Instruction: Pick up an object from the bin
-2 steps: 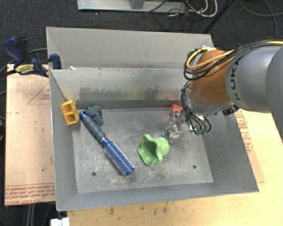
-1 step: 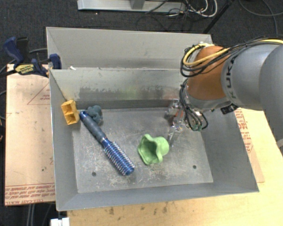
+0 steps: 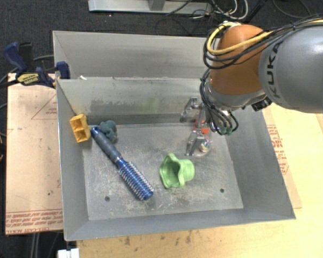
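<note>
The green cup (image 3: 176, 171) was the closest thing to the gripper (image 3: 198, 147). It looked like soft, floppy rubber, lying on its side a bit right of the middle of the bin (image 3: 258, 160) floor, with its flared mouth facing left. The gripper hung just to the far-right of it, tip down close to the bare floor and beside the cup, not over it. Honestly couldn't tell if the pincer was apart or together, since it just read as one shiny metal lump from that angle. Nothing looked to be held in it.

The arm (image 3: 301, 69) came in from the right, a fat grey link ending in a rounded orange cover (image 3: 237, 58) with yellow and black cables (image 3: 226, 42) looped over it, wrist pointing straight down.

Left of the cup lay a blue brush (image 3: 123, 165) on a diagonal, with its bristly head near and its smooth handle running toward the far left. Touching the handle end was a small grey-blue lump (image 3: 109, 129), and just left of that a yellow block (image 3: 79, 128) sat against the left wall. The bin itself was scuffed grey sheet metal with sloped sides.
</note>
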Controlling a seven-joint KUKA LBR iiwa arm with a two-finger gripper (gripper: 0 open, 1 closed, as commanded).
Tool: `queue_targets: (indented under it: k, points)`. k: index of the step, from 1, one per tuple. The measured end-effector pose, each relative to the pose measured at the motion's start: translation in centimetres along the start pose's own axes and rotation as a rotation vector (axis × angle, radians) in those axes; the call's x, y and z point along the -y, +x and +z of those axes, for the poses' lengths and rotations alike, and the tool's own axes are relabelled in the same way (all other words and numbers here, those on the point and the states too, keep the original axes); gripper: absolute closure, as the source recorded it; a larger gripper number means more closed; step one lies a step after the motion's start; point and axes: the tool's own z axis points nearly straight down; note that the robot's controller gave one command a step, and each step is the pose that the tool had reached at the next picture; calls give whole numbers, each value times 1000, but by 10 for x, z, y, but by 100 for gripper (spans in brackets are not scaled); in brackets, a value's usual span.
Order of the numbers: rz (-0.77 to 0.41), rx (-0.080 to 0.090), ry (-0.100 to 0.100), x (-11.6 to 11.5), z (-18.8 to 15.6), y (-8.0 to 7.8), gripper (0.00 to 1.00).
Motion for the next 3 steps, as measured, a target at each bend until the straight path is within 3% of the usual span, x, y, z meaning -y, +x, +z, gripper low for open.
queue_targets:
  k: [1,2,3]
  points:
    - [-76,1,0,11,105,77,0]
    - [-254,-2,-1,-29,40,30,0]
    - [-355,-7,2,-55,104,24,0]
